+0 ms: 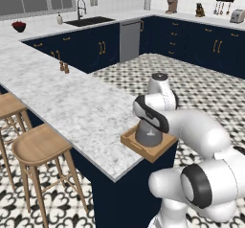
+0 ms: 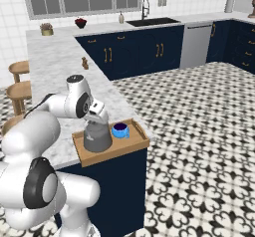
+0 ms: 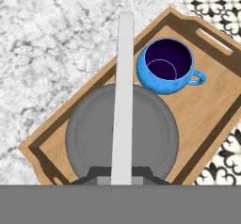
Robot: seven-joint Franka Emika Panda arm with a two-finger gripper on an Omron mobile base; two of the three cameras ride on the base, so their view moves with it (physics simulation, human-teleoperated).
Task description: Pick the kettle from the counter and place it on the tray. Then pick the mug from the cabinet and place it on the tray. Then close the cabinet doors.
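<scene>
The grey dome-shaped kettle (image 3: 89, 133) (image 2: 97, 139) (image 1: 147, 135) stands on the light-wood tray (image 3: 207, 110) (image 2: 108, 155) (image 1: 143, 152), which lies at the end corner of the marble counter (image 1: 72, 102) (image 2: 55, 66). My gripper (image 3: 121, 173) (image 2: 97, 123) hangs straight down over the kettle, shut on its thin arched handle (image 3: 123, 91). The blue mug (image 3: 167, 68) (image 2: 120, 130) sits upright on the tray right beside the kettle, its handle pointing away from it. In the left base view the mug is hidden behind my arm. The cabinet and its doors are in view.
The tray's outer rim reaches the counter's edge above the patterned floor (image 2: 199, 131). Wooden stools (image 1: 33, 145) (image 2: 19, 89) stand along the counter's left side. Two small brown shakers (image 1: 63, 68) (image 2: 85, 62) stand further up the counter.
</scene>
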